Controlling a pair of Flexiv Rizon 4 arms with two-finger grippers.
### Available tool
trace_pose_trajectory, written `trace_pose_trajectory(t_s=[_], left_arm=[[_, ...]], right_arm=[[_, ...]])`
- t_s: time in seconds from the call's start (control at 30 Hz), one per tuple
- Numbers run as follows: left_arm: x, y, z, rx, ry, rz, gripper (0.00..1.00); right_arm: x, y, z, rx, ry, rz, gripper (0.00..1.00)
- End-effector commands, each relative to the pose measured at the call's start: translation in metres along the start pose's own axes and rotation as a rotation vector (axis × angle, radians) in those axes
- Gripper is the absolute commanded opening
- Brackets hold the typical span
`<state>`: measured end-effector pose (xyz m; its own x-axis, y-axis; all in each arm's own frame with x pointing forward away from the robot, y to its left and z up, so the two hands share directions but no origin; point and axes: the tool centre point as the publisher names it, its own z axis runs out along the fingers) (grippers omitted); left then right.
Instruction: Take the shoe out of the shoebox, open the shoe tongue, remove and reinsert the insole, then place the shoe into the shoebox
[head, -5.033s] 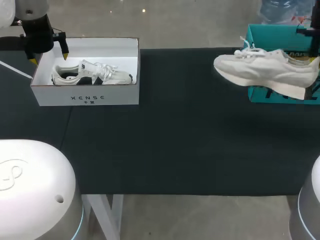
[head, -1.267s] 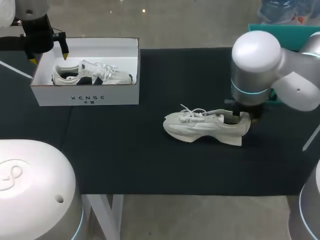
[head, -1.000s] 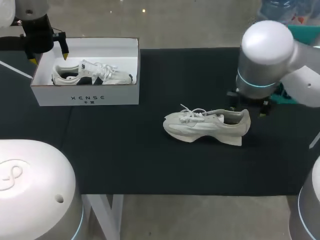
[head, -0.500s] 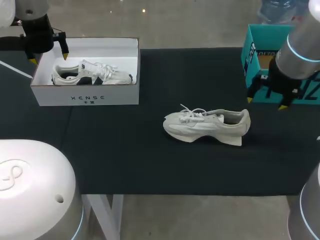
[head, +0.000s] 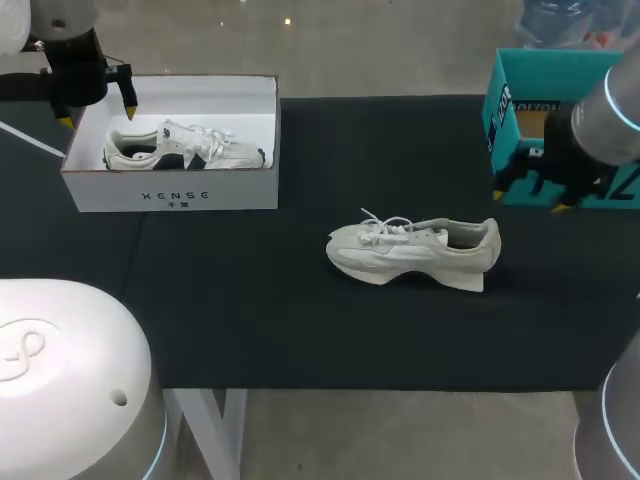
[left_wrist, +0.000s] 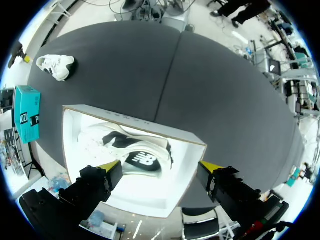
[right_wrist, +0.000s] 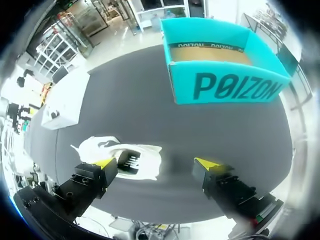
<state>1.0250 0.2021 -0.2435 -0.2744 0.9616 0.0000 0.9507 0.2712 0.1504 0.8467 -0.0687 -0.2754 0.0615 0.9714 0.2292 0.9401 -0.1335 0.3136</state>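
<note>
Shoe sat out of your teal shoebox; opening-up, insole swap and reboxing were pending. Right gripper, left gripper: fingers spread, empty.

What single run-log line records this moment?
white sneaker: on table | teal shoebox: empty | right gripper: open, by teal shoebox | left gripper: open, over white shoebox
</note>
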Motion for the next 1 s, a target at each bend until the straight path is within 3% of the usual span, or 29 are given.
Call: trace_pose_trajectory(t_s=[0.03,0.07,0.13,0.2,0.23,0.87,0.9,1.0], left_arm=[[0.001,-0.001,0.0,-0.003,0.001,0.001,1.0],[0.001,-0.001,0.0,-0.003,0.001,0.001,1.0],[0.001,-0.001,0.0,-0.003,0.001,0.001,1.0],[0.001,-0.001,0.0,-0.003,0.001,0.001,1.0],[0.001,-0.001,0.0,-0.003,0.001,0.001,1.0],[0.001,-0.001,0.0,-0.003,0.001,0.001,1.0],[0.001,-0.001,0.0,-0.003,0.001,0.001,1.0],[0.001,-0.001,0.0,-0.003,0.001,0.001,1.0]], right_arm=[[-0.004,-0.019,-0.007,-0.335,0.462,-0.783,1.0],[-0.004,-0.024,-0.009,-0.371,0.509,-0.903,1.0],[-0.004,-0.035,-0.015,-0.411,0.503,-0.958,1.0],[-0.016,-0.031,-0.014,-0.439,0.533,-1.002,1.0],[-0.023,-0.022,-0.009,-0.404,0.552,-0.968,1.0],[-0.023,-0.022,-0.009,-0.404,0.552,-0.968,1.0],[-0.026,-0.017,-0.007,-0.363,0.605,-1.032,1.0],[-0.034,-0.009,-0.007,-0.364,0.785,-1.265,1.0]])
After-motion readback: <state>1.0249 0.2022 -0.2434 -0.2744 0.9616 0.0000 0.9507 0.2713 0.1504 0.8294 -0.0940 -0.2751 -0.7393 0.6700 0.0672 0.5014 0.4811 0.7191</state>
